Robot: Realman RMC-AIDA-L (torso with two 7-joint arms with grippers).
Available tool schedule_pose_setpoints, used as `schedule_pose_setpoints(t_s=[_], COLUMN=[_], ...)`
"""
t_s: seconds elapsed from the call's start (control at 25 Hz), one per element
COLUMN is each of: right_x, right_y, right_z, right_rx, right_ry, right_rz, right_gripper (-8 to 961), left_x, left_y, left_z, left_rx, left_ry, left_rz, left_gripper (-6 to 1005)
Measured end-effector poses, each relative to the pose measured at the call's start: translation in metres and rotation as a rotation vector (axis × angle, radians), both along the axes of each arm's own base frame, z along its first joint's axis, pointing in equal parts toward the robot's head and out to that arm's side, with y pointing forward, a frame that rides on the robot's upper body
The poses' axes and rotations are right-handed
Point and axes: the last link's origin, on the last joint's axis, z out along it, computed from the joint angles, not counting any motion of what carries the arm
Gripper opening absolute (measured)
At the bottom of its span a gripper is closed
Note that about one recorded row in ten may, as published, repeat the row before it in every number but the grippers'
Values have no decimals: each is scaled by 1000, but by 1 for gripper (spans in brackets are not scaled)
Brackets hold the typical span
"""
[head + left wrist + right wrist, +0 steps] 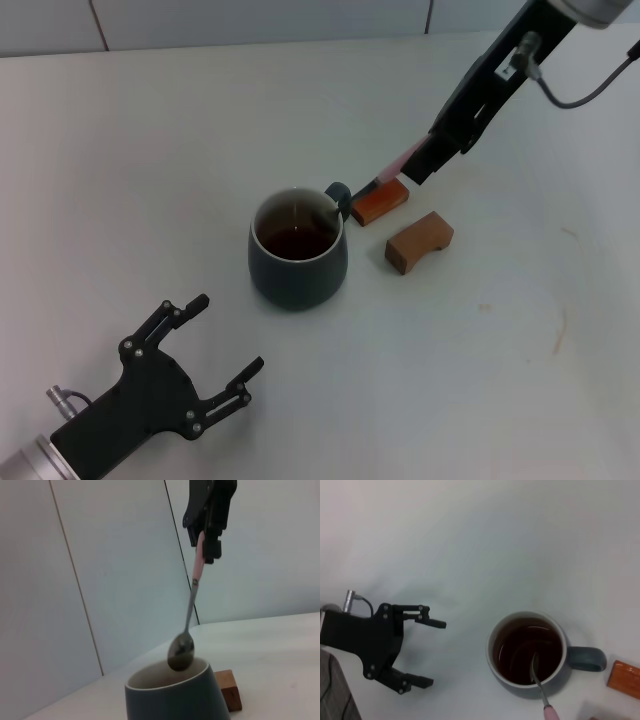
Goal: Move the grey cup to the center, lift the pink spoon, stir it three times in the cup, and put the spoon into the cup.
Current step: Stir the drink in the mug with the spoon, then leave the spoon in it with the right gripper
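Note:
The grey cup (298, 262) stands mid-table with dark reddish-brown liquid inside, its handle toward the blocks. My right gripper (418, 168) is shut on the pink handle of the pink spoon (395, 165) and holds it slanted over the cup. In the left wrist view the spoon's metal bowl (181, 652) hangs at about rim height over the cup's (175, 697) opening. The right wrist view shows the spoon (539, 677) over the liquid near the rim of the cup (495, 666). My left gripper (229, 332) is open and empty, on the near left of the cup, apart from it.
An orange-brown wooden block (380, 202) lies just beyond the cup's handle, under the right gripper. A brown arched block (419, 242) lies to the right of the cup. The white table's far edge meets a wall at the back.

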Motion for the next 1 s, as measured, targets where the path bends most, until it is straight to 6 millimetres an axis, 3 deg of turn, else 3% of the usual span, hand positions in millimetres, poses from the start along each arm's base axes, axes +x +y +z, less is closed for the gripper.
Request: schedule_pose_setpoints(t_s=[0.12, 0.72, 1.0], right_x=[2, -7, -10], right_y=[1, 3, -1], right_z=[-10, -25, -48], right_rx=[-10, 17, -40], right_ry=[-17, -34, -117], right_rz=[18, 65, 51], right_gripper=[123, 123, 123], left_x=[0, -2, -2], left_y=[0, -2, -4], left_z=[0, 2, 1], left_rx=[2, 12, 16], left_ry=[0, 1, 5], left_rz=[1, 5, 1], left_gripper=[856, 856, 856])
